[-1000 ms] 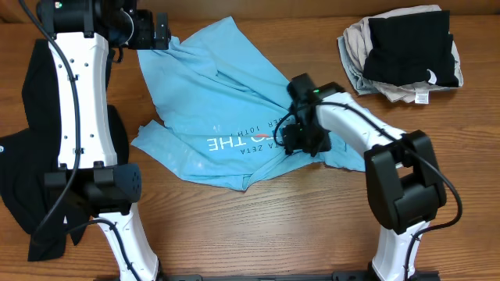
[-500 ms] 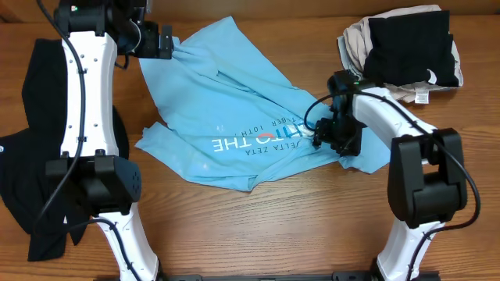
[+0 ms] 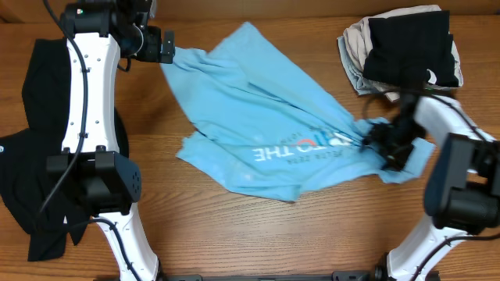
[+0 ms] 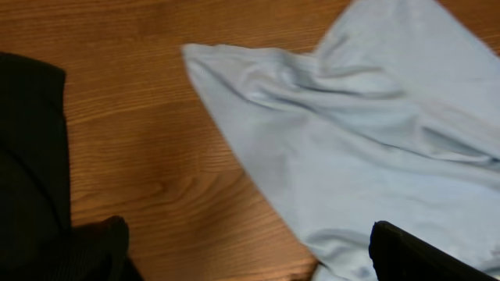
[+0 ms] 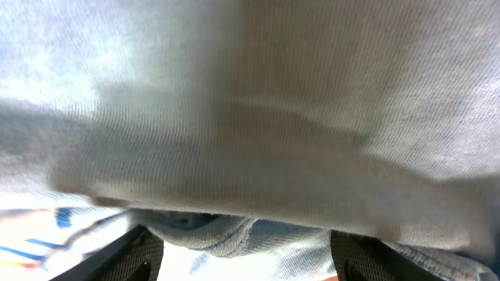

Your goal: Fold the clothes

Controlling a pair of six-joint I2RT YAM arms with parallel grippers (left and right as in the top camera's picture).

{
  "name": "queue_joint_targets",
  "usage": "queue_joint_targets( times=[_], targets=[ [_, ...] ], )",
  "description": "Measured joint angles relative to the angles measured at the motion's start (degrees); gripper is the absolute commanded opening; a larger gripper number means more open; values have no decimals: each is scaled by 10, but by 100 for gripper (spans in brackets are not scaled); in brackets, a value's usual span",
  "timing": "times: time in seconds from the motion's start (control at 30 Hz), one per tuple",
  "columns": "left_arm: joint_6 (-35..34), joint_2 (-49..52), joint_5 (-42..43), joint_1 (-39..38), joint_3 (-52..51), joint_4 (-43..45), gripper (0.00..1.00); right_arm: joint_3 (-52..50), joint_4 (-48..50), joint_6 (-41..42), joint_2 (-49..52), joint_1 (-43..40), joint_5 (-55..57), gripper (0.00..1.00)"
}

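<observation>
- While it is dragged by the right arm, the light blue soft-cloth T-shirt [image 3: 258, 109] lies mid-table, drawn out along a diagonal from far-left corner to near-right, w/ wrinkles running along that line.
- Its red, white & dark printed lettering [image 3: 293, 148] faces up on the near half; the near hem is rumpled and partly tucked under.
- Left gripper [image 3: 166, 48] sits at the far-left tip of the T-shirt, and the cloth narrows toward it, but it is open above that corner. The left wrist view shows both dark fingers at the frame edge, w/ the cloth [image 4: 367, 140] beside the right one.
- Right gripper [image 3: 380, 143] is at the right end, where the fabric gathers to a bunch. Its wrist view is filled w/ cloth [image 5: 250, 117] sitting between the fingers, but it is part open, pushing that bunch along.
- Step in hand, as I read it: spreading/flattening, not yet folding. No fold is made.
- Next move calls for laying the shirt flat and gripping it at true corners, since a bunch won't give a clean fold.
- A large plain black garment [image 3: 35, 94] lies at the left under the left arm, well apart from the T-shirt's body.
- A pile of beige & black clothes [image 3: 406, 51] sits far right on the brown wooden table [image 3: 234, 234].
</observation>
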Motion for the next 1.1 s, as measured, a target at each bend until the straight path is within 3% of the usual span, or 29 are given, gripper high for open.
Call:
queue_joint_targets(
  times=[0.13, 0.27, 0.67, 0.87, 1.1],
  targets=[
    [1, 0, 0, 0, -50, 47, 100, -7, -1, -17, -6, -78, -47, 72],
    [14, 0, 3, 0, -118, 141, 100, -24, 6, -54, -39, -96, -65, 73],
    [-7, 7, 19, 0, -253, 393, 95, -26, -8, -123, -303, -27, -81, 74],
    [-44, 63, 27, -4, -253, 449, 87, -26, -8, -139, -349, 10, -82, 74],
    [-78, 141, 52, -8, -256, 486, 86, -26, -7, -144, -355, 40, -84, 73]
  ],
)
